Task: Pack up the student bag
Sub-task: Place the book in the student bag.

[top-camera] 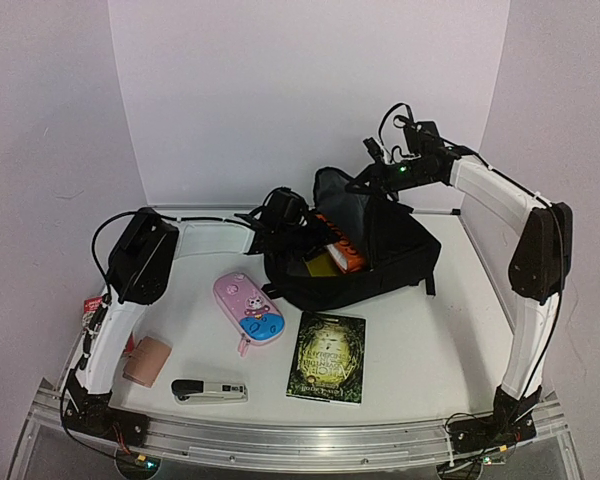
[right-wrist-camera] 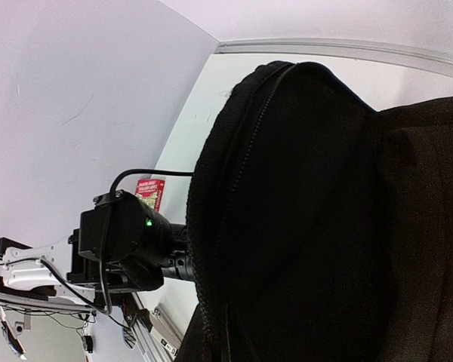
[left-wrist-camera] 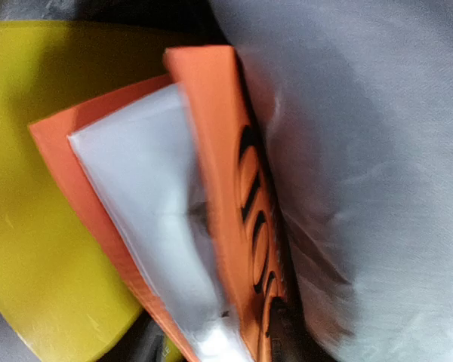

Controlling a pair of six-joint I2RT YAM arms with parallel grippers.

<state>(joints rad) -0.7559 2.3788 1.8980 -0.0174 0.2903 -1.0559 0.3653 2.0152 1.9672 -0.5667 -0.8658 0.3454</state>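
Left wrist only: orange booklet [left-wrist-camera: 234, 188] between yellow sheet [left-wrist-camera: 45, 226] and grey lining [left-wrist-camera: 362, 151]. Left pincer [top-camera: 288, 222] sunk in student bag [top-camera: 390, 255], about half spread. Top external: bag mid-back on white counter [top-camera: 440, 340], right pincer [top-camera: 367, 182] pinching its raised flap. Walls [top-camera: 280, 90] on three sides; pencil case [top-camera: 248, 308], book [top-camera: 327, 357], stapler [top-camera: 209, 391] nearer front edge.

Inside the bag, up close

An orange book [left-wrist-camera: 238, 151] stands tilted, its cover edge with black lettering facing out and its white pages [left-wrist-camera: 151, 219] fanned slightly to the left. It lies against the grey lining of the bag [left-wrist-camera: 370, 173] on the right. A yellow thing [left-wrist-camera: 30, 226] fills the left side behind it. The picture is blurred.
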